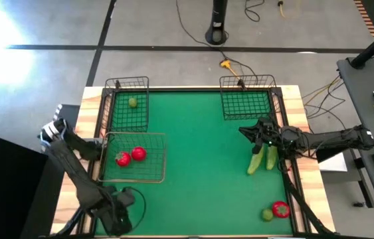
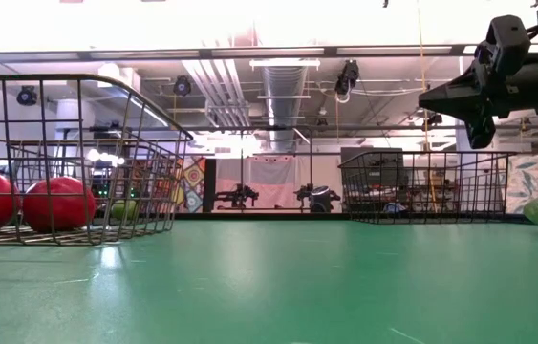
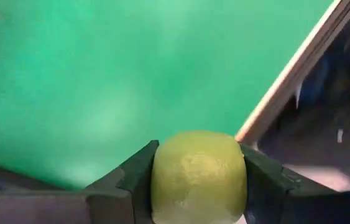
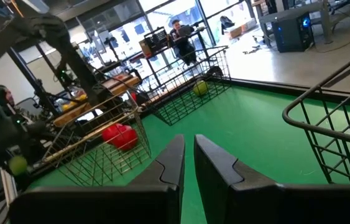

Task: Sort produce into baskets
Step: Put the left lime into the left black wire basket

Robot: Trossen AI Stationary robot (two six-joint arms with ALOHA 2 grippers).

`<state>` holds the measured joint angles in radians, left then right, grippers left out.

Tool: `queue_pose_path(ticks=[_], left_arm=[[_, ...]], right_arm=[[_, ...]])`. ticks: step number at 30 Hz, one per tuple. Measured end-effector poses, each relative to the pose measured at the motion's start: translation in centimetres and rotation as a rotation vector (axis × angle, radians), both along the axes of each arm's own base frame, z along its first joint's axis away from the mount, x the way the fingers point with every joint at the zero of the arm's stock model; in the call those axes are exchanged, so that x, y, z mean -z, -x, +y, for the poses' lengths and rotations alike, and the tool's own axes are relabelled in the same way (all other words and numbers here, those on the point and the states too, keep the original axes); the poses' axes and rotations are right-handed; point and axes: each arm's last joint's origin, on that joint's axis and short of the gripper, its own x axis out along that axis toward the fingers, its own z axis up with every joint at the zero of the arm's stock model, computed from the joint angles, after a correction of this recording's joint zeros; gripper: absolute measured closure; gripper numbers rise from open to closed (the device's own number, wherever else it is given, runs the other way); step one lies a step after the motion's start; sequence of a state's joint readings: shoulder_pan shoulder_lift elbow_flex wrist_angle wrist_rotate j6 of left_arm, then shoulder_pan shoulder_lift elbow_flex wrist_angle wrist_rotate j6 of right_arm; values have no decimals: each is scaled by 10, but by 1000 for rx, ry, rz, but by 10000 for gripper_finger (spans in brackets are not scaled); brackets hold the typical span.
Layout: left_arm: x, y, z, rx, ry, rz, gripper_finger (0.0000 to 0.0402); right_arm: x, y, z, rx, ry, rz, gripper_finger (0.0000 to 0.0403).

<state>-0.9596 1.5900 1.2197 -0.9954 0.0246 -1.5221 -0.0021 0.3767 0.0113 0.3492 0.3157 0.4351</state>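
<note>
Left pincer (image 3: 198, 186) gripped a smooth, round yellow-green fruit (image 3: 198, 176) at the green felt counter's (image 1: 200, 153) near-left corner; only the two wrist views showed this. Right pincer (image 4: 189, 163), fingers nearly together and empty, hung above two elongated green cucumbers (image 1: 263, 159). Two glossy red tomatoes (image 1: 131, 157) sat in the shallow grey wire basket (image 1: 162, 156).
</note>
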Motion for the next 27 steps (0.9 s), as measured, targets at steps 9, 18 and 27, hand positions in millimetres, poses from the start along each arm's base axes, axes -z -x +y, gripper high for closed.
queue_pose_path(ticks=[9, 18, 27], left_arm=[[-105, -12, 83, -87, -533, -412, 237], [-130, -37, 213, -217, -809, -241, 236], [-68, -15, 351, -493, -643, 66, 236]], right_arm=[[-1, 0, -1, 31, 0, -13, 374], [-1, 0, -1, 31, 15, -5, 374], [4, 1, -1, 21, 40, 55, 374]])
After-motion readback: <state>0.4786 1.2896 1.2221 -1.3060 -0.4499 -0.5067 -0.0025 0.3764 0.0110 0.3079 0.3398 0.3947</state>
